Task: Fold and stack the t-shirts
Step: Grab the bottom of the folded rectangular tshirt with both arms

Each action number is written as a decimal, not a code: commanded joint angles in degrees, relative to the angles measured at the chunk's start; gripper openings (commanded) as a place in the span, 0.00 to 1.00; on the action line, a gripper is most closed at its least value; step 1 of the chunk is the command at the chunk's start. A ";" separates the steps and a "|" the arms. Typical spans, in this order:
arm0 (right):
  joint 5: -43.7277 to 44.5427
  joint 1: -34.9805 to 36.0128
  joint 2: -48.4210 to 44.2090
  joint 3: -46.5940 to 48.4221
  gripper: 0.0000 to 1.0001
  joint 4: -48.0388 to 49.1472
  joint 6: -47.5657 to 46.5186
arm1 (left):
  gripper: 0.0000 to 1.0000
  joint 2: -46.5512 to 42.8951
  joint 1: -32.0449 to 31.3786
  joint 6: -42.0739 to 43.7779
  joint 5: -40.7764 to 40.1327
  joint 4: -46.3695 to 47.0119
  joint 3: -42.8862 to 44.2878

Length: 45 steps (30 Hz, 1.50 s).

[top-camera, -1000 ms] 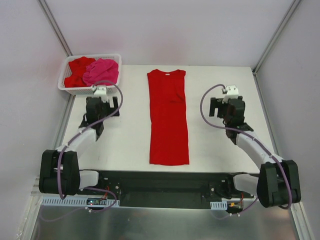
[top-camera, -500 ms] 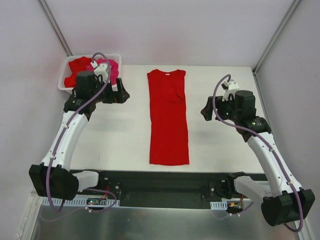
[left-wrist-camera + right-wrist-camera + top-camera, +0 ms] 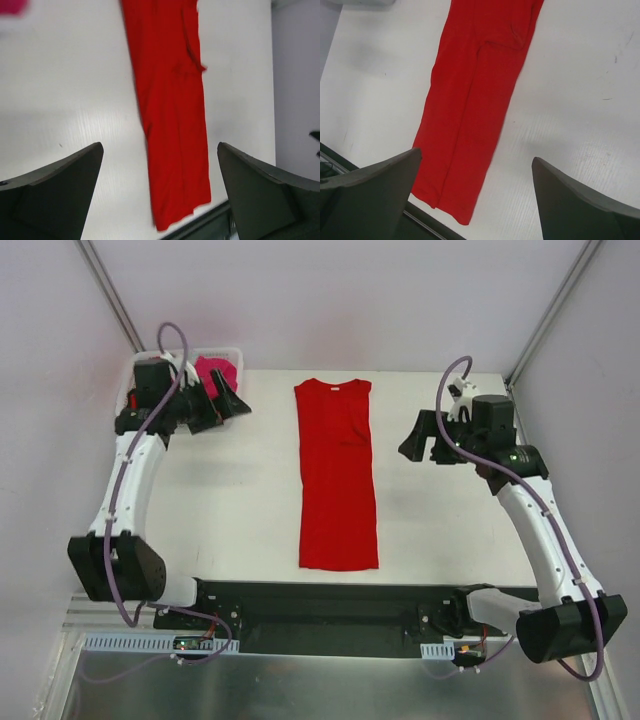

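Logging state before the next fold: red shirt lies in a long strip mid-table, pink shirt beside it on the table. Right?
No: the pink shirt is in the basket at the far left corner, not on the table; top view shows it. The red shirt is a long strip mid-table.

My white table [image 3: 450, 520] lay flat under the overhead camera, its top faintly ribbed and marked with a few small dark scuffs [image 3: 615, 59] on one side. At its far left corner sat the white lattice basket [image 3: 236, 352] — I could see only part of its rim. Pale walls [image 3: 330, 300] closed in the back and sides, with slanted metal struts [image 3: 105, 290] rising from the far corners. Along the near edge ran a black mounting rail [image 3: 320, 605] — below it, a dull steel sheet [image 3: 330, 685].
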 commanded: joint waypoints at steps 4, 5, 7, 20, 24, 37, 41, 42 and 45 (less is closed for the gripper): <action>6.50 2.99 0.73 12.67 0.96 -4.78 0.71 | 0.99 -4.14 8.14 -20.06 -17.64 -0.52 17.54; 7.12 3.00 0.82 13.28 0.96 -5.39 0.53 | 0.99 -2.90 8.41 -21.38 -16.50 0.26 18.60; 8.44 3.09 1.00 13.56 0.96 -5.39 0.27 | 0.99 -0.79 9.12 -26.73 -9.94 2.63 19.40; 12.21 4.14 -3.12 5.65 0.96 -2.32 0.80 | 0.99 9.92 -19.60 5.54 -46.94 -9.27 33.41; 13.89 4.32 -3.75 5.64 0.96 -3.98 -2.01 | 0.99 13.29 -30.76 15.06 -58.39 -15.46 36.19; -2.45 5.98 0.73 13.45 0.96 1.63 -2.02 | 0.99 -7.97 -33.68 13.67 -40.26 11.31 16.88; -5.27 9.06 6.78 20.57 0.96 -0.11 -2.90 | 0.99 -11.41 -33.68 16.91 -24.65 16.10 8.86; -5.01 10.72 8.19 21.89 0.96 -1.51 -2.98 | 0.99 -10.98 -33.60 17.10 -23.19 14.44 8.94; -4.48 13.27 9.44 21.04 0.96 -6.36 -1.76 | 0.97 -11.58 -32.20 13.07 -23.79 6.26 6.76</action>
